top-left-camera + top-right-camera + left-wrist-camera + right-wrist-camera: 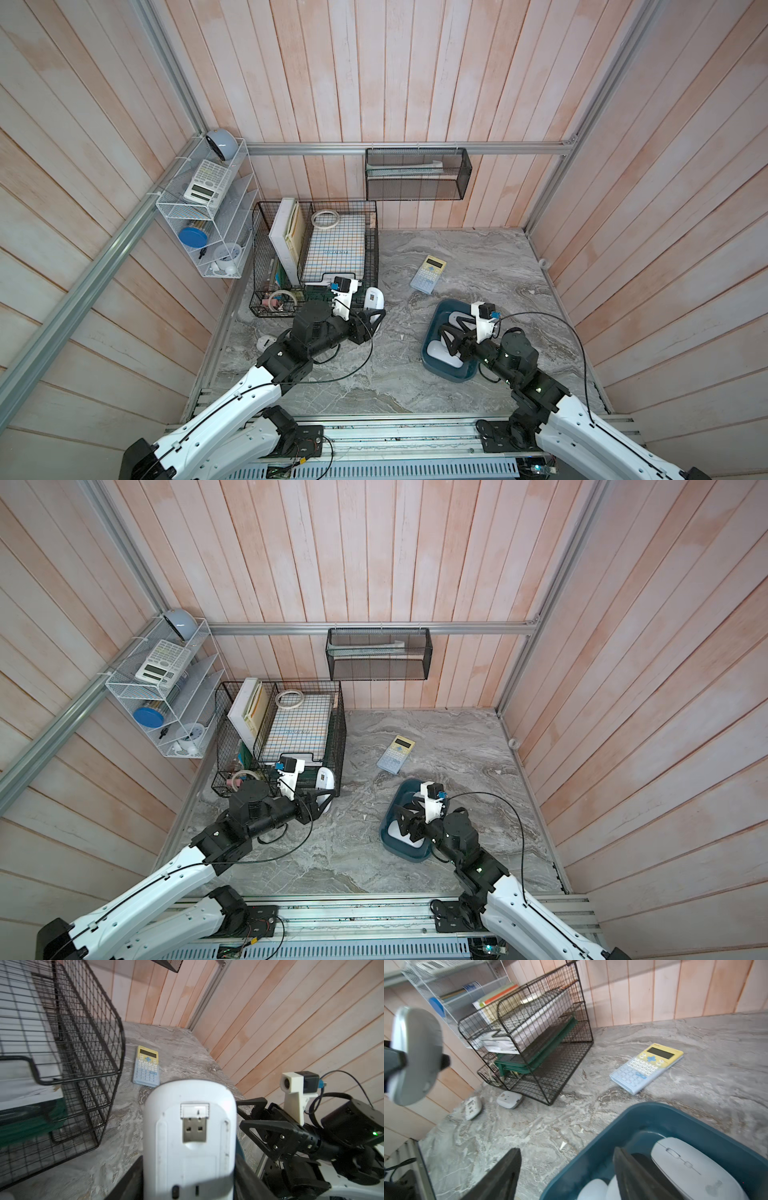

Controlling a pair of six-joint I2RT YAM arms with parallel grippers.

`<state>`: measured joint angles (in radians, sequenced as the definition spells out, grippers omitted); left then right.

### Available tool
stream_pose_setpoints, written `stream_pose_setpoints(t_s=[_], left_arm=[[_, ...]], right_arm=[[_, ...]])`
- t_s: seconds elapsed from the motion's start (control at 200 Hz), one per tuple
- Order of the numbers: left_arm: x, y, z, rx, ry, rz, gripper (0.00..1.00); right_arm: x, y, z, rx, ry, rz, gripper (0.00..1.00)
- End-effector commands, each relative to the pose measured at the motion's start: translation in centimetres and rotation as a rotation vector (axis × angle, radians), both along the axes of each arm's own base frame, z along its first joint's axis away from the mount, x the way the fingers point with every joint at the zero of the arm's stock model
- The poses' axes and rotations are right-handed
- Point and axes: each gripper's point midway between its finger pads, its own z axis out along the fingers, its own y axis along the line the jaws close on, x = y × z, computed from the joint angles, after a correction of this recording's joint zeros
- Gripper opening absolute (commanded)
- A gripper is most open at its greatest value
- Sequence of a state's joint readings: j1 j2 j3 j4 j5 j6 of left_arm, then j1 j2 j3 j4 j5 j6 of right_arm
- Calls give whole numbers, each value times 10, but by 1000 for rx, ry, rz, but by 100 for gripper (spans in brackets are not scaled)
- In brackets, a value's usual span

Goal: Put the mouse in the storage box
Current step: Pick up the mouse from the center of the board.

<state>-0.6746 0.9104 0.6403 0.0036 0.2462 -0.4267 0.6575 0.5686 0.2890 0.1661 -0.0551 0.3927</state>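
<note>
At least two white mice already lie in the storage box (451, 375), which sits on the right half of the tabletop toward its front edge; the right wrist view shows one clearly (695, 1169) and pale rounded shapes beside it. The left gripper (371, 314) has its fingers closed on another mouse (189, 1126), held clear of the tabletop with its underside and USB dongle showing, just in front of the wire-grid basket (316, 249) and well apart from the box. The right gripper (566, 1150) is spread open and empty, one finger above the box and one above the tabletop beside it. The carry across and the release are not yet done. Two more small white devices, likely mice (509, 1100) (473, 1107), lie near the basket toward the left edge.
</note>
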Motion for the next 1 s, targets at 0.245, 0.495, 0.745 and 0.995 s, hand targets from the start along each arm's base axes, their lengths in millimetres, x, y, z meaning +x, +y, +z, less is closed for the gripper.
stream_pose_setpoints(t_s=[0.245, 0.495, 0.745, 0.995], left_arm=[[-29, -51, 12, 159, -400, -242, 54], [-36, -60, -4, 278, -428, -300, 54], [-36, -65, -16, 312, -422, -317, 54], [-38, -65, -24, 316, -410, -324, 54]], right_arm=[[-24, 9, 70, 159, 93, 102, 80], [-35, 34, 98, 233, 242, 232, 78], [-32, 74, 91, 299, 429, 375, 76], [-30, 108, 68, 212, 521, 416, 65]])
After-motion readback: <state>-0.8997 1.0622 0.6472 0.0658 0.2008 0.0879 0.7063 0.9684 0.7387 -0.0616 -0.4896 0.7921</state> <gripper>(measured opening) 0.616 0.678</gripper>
